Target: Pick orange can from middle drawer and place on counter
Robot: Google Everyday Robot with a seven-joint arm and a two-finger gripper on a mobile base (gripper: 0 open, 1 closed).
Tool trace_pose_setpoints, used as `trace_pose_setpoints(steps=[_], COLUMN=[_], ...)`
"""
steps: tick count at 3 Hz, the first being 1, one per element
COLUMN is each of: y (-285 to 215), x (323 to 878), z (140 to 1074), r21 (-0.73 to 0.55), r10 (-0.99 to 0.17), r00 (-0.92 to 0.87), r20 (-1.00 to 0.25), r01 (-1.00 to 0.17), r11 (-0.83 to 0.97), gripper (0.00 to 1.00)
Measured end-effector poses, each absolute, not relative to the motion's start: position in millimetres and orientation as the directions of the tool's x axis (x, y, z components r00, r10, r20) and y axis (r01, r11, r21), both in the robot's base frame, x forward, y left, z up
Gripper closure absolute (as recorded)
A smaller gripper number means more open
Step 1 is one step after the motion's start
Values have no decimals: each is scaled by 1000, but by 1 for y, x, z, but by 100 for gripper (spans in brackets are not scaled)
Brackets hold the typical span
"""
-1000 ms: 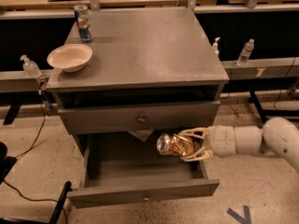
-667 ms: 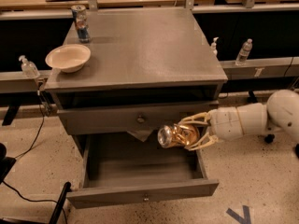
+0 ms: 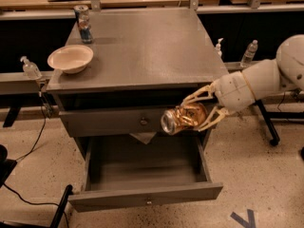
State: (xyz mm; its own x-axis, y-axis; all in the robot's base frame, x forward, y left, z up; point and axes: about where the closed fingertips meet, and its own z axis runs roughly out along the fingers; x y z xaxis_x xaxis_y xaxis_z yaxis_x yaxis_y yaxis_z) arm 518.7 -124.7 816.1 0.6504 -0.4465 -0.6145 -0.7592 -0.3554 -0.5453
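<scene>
My gripper [image 3: 192, 114] is shut on the orange can [image 3: 181, 119], a shiny golden-orange can with its silver end facing left. It holds the can on its side in the air, above the right part of the open middle drawer [image 3: 147, 194] and in front of the cabinet, just below the counter's front right edge. The drawer is pulled out wide and its inside shows grey floor and a pale, pointed piece at the back. The counter [image 3: 147, 46] is the flat grey top of the cabinet. My white arm reaches in from the right.
A cream bowl [image 3: 70, 58] sits at the counter's left edge. A tall blue, red and silver can [image 3: 83, 23] stands at its back left corner. Small bottles [image 3: 30, 69] stand on rails to the left and right. A closed drawer [image 3: 142, 121] lies above the open one.
My gripper has lifted the orange can up out of the drawer and a little to the right, closer to the counter's front edge.
</scene>
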Motion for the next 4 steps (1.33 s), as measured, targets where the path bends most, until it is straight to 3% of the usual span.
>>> trace_pose_setpoints(steps=[2,4], y=[-90,-52], x=[607,687], z=[871,878], r21=[-526,-486], r10=[-583,-639], r00=[655,575], r20=[-480,-512], r01=[-747,-807], r11=[-406,-337], gripper=[100,100])
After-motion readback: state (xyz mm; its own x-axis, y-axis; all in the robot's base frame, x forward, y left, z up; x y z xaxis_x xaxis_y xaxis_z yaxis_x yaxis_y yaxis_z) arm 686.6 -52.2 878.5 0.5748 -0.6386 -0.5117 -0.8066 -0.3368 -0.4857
